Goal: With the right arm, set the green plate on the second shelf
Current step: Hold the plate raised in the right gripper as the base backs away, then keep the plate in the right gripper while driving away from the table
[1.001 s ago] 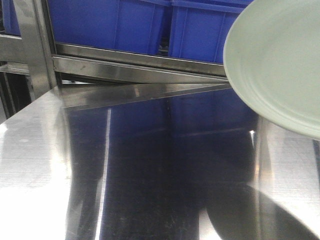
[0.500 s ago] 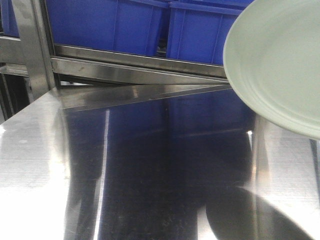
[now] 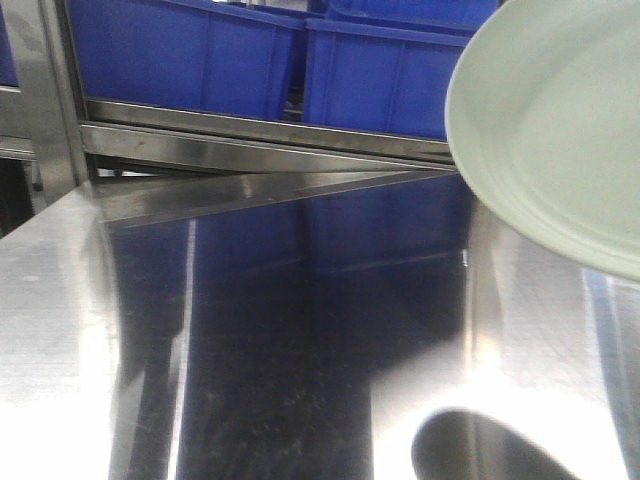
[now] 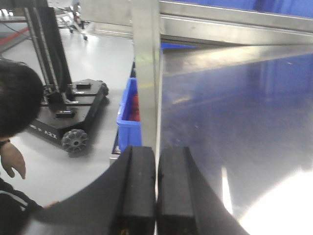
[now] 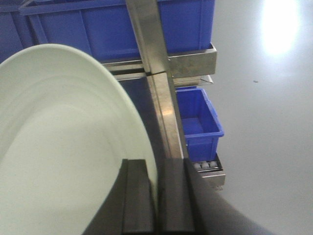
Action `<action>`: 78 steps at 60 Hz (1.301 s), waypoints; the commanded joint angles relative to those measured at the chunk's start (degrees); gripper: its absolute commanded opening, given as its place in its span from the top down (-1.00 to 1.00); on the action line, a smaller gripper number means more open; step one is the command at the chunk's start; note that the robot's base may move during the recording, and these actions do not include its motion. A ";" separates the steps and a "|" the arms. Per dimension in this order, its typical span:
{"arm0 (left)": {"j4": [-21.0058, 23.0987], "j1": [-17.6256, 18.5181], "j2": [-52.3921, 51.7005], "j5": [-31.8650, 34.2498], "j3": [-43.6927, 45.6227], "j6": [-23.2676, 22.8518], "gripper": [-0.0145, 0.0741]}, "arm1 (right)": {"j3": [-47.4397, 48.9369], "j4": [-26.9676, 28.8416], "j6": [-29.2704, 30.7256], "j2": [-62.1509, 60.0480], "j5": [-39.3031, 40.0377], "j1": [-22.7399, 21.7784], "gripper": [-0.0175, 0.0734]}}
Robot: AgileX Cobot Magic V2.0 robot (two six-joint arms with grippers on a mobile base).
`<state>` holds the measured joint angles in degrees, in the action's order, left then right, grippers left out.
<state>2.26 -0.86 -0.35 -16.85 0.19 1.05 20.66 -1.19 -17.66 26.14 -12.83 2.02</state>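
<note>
Carry step: green plate (image 3: 560, 130) aloft, tilted, rim pinched in right jaws, hanging over right side of steel shelf (image 3: 60, 300), not touching it. Blue crates (image 3: 190, 50) on tier above. Left jaws pressed together, empty. Next, I'd judge: keep holding tilted plate while shifting right.

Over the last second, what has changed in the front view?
The blue bins and the shelf rail have slid left and slightly down in the frame, so the camera seems to have shifted relative to the rack. The dark reflection on the steel shelf has dropped lower. The green plate keeps its upper-right spot, with its rim pinched in the right gripper.
</note>
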 commanded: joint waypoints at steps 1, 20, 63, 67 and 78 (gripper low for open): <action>0.08 0.04 -1.22 4.33 -2.29 0.13 0.39 | 1.85 -0.08 0.07 0.10 6.22 -0.33 0.50; 0.08 0.04 -1.22 4.33 -2.29 0.13 0.39 | 1.85 -0.08 0.07 0.10 6.22 -0.33 0.50; 0.08 0.04 -1.22 4.33 -2.29 0.13 0.39 | 1.85 -0.08 0.07 0.10 6.22 -0.33 0.50; 0.08 0.04 -1.22 4.33 -2.29 0.13 0.39 | 1.85 -0.08 0.07 0.10 6.22 -0.33 0.50; 0.08 0.04 -1.22 4.33 -2.29 0.13 0.39 | 1.85 -0.08 0.07 0.10 6.22 -0.33 0.50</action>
<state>2.26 -0.86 -0.35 -16.98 0.19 1.07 20.66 -1.19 -17.66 26.14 -12.83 2.02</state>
